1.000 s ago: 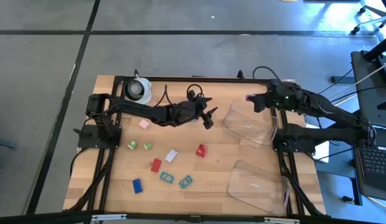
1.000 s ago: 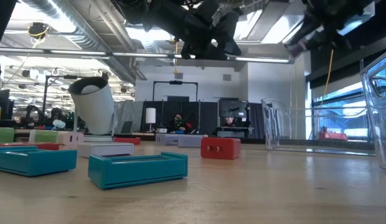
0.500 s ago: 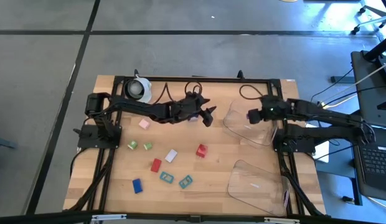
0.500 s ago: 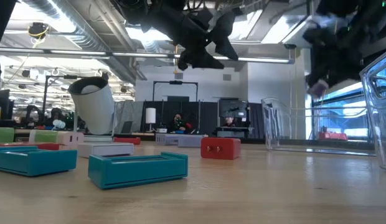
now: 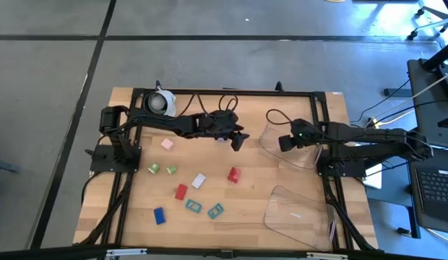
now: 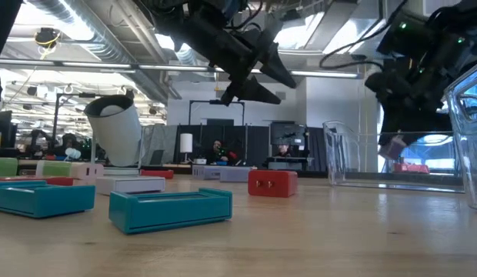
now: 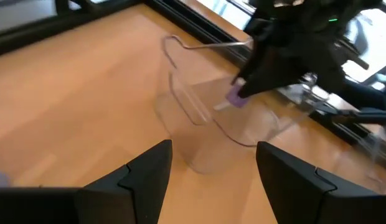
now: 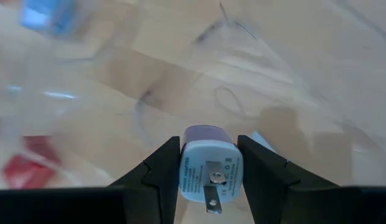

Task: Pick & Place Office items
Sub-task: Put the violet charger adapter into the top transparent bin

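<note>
Right wrist view shows you the right gripper (image 8: 208,163) clenched on a small lavender plug-style charger block (image 8: 208,167), poised above the clear plastic tray (image 5: 289,148) at the worktop's (image 5: 253,209) right, your left gripper (image 5: 238,139) hangs released and empty mid-worktop, other coloured pieces scattered left.

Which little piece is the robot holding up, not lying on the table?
The lavender block, pinched in the right gripper over the clear tray. All the others lie on the table.
</note>
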Tool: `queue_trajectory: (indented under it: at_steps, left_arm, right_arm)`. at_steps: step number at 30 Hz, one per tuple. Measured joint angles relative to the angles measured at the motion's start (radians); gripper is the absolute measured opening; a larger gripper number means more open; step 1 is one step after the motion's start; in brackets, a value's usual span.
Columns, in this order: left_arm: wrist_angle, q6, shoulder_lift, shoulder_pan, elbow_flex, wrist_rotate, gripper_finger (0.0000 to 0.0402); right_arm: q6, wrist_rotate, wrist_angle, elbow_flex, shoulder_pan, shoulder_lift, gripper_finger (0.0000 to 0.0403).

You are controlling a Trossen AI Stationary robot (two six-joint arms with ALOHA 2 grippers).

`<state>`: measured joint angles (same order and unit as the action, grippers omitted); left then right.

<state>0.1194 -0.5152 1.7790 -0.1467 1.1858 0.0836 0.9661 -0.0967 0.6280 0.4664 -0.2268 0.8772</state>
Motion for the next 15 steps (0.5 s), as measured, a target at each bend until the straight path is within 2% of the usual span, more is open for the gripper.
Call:
queue_trajectory:
  at_steps: [7,15]
  left_arm:
    - [-0.072,-0.011,0.0,0.0,0.0,-0.13,0.023]
    - [-0.202,-0.109,0.0,0.0,0.0,-0.177,0.023]
  right_arm:
    - [-0.037,0.0,-0.004,0.0,0.0,0.118,0.0146]
    - [-0.065,0.0,-0.047,0.0,0.0,0.196,0.0153]
